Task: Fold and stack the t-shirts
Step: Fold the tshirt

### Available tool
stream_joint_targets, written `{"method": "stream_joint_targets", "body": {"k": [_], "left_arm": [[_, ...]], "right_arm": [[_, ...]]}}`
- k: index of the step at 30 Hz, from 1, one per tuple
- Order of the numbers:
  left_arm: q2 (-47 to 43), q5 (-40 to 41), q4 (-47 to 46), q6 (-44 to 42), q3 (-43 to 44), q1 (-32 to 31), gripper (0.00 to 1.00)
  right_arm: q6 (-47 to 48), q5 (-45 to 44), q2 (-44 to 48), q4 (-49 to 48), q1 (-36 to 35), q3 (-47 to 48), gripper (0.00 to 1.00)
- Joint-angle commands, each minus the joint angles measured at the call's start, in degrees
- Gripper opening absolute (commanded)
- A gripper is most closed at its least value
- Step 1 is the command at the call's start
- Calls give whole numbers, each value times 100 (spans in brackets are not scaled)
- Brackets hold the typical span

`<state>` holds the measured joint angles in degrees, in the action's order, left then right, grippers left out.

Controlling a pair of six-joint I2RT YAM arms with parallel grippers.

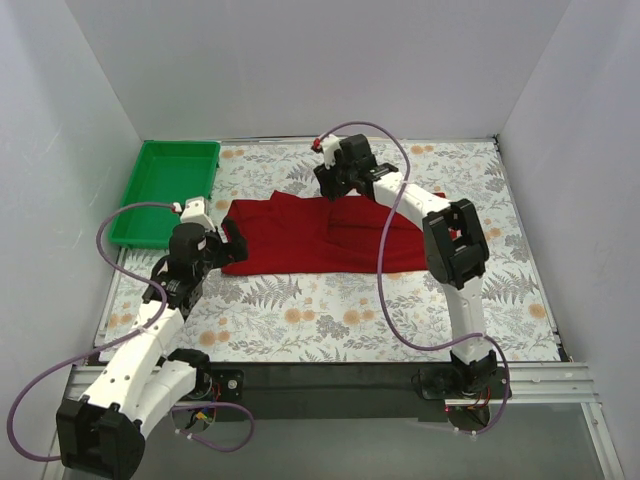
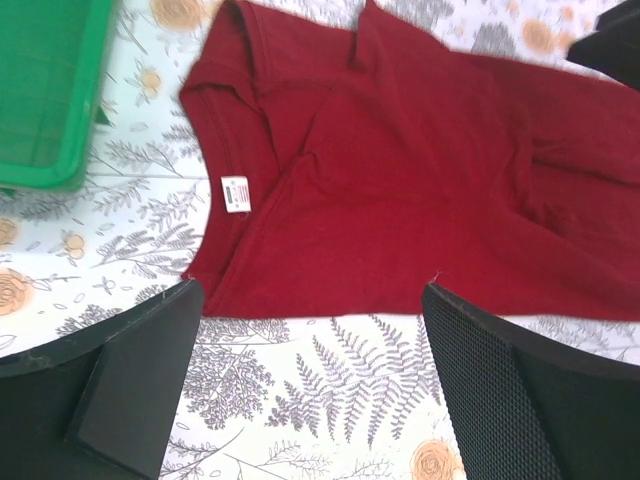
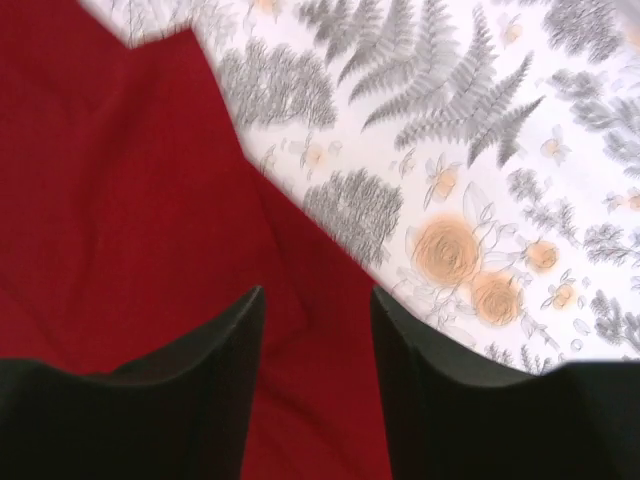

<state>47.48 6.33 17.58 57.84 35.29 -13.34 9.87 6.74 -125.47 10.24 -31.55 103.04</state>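
Early in the job, by the look of it. Find the t-shirt [image 1: 300, 240] stretched flat across the middle of the top view, on the flowered tabletop [image 1: 350, 320], collar end toward the left, near the green tray [image 1: 140, 235] in the upper left but not touching it. Seems narrowed into a long band, perhaps with the sides turned in, though hard to confirm from the creases alone. In the left wrist view, note the white neck label [image 2: 235, 193] facing up inside the collar.

Not yet shortened into a compact packet; no stack anywhere; no second shirt in sight.

Find the left gripper [image 1: 232, 245] at the band's left end, by the lower edge, jaws wide apart and holding nothing, cloth edge just ahead of the fingertips [image 2: 185, 305]. Find the right gripper [image 1: 333, 187] over the upper edge, mid-frame, jaws apart too, straddling red cloth beside its slanting edge without pinching it. Blurred there, so contact with the cloth impossible to judge.

Left to do, probably: grip the cloth, fold the band across, set the packet aside.
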Motion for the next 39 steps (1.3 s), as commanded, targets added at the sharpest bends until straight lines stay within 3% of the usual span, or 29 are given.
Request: {"method": "stream_joint_targets", "body": {"k": [1, 4, 10, 16, 24, 30, 39], "left_arm": [[313, -351, -45, -98, 39, 16, 84], [927, -597, -53, -238, 232, 33, 84], [2429, -1676, 78, -476, 795, 428, 67], [3055, -1863, 43, -616, 1234, 719, 64], [3926, -1750, 351, -792, 1674, 719, 57], [4102, -1328, 395, -836, 1745, 719, 54], [4295, -1345, 491, -836, 1745, 710, 50]], "right_arm": [[935, 1741, 891, 397, 377, -582, 48], [1736, 2715, 1822, 628, 789, -1618, 53], [2361, 3016, 3422, 988, 1774, -3632, 54], [2590, 3535, 4460, 1226, 3075, -4730, 54], [2827, 4097, 4883, 1498, 4445, -5224, 54], [2863, 4344, 4821, 1639, 4640, -5181, 54], [2880, 4414, 4777, 1718, 4737, -5172, 53]]}}
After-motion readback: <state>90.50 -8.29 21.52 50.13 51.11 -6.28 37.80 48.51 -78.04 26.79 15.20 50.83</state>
